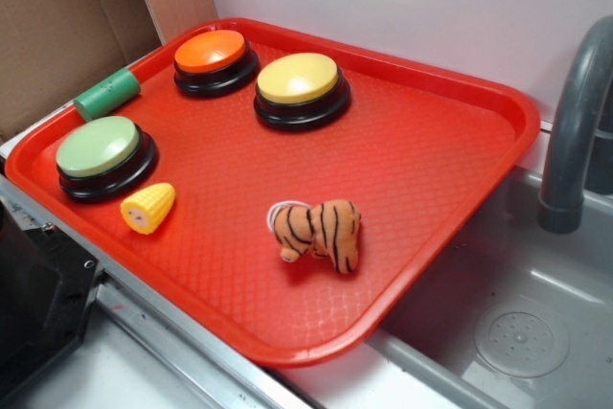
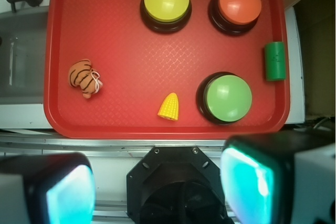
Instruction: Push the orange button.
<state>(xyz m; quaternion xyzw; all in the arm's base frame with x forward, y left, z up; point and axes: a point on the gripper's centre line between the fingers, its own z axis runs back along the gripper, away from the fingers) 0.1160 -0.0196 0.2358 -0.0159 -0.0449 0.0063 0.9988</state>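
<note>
The orange button (image 1: 211, 53) sits at the far left corner of the red tray (image 1: 431, 150); in the wrist view the orange button (image 2: 239, 3) is at the upper right. The yellow button (image 1: 298, 80) is beside it and the green button (image 1: 98, 148) is nearer the front left. My gripper (image 2: 160, 190) is open and empty, its two teal-padded fingers (image 2: 247, 184) wide apart at the bottom of the wrist view, high above the robot's black base and short of the tray's near edge. The gripper does not show in the exterior view.
A toy corn (image 1: 148, 208) lies by the green button. A striped plush tiger (image 1: 318, 232) lies toward the tray's sink end. A green cylinder (image 1: 107, 94) rests at the tray's left rim. A grey sink (image 1: 522, 332) and faucet (image 1: 575, 122) are to the right. Cardboard stands at the back left.
</note>
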